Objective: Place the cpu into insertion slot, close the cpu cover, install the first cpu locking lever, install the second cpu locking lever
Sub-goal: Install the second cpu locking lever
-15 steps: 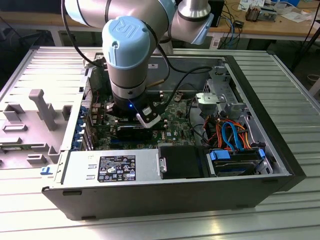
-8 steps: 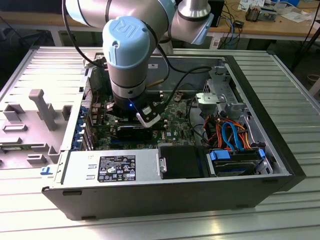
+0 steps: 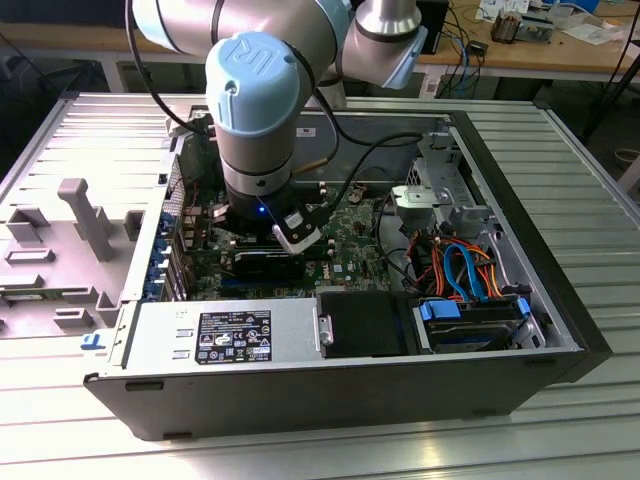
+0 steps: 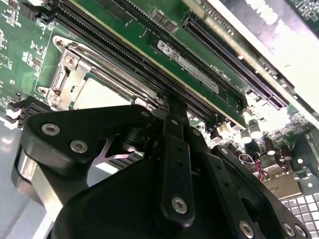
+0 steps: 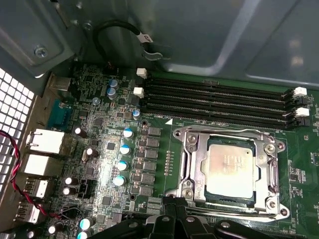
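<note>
In the first wrist view the cpu, a square chip with a dull silvery top, lies flat in the insertion slot on the green motherboard. The cpu cover lies down around it as a silvery frame, and thin lever rods run along two of its sides. My gripper is shut with nothing visibly between its fingers, its tip right at the socket's edge near one corner. The second wrist view shows the gripper reaching the board beside the cpu and cover. In the exterior view the arm's wrist stands over the board.
Long black memory slots run beside the socket, and capacitors and rear ports lie farther off. The grey case wall rises behind. In the case are a power supply, coloured cables and a drive.
</note>
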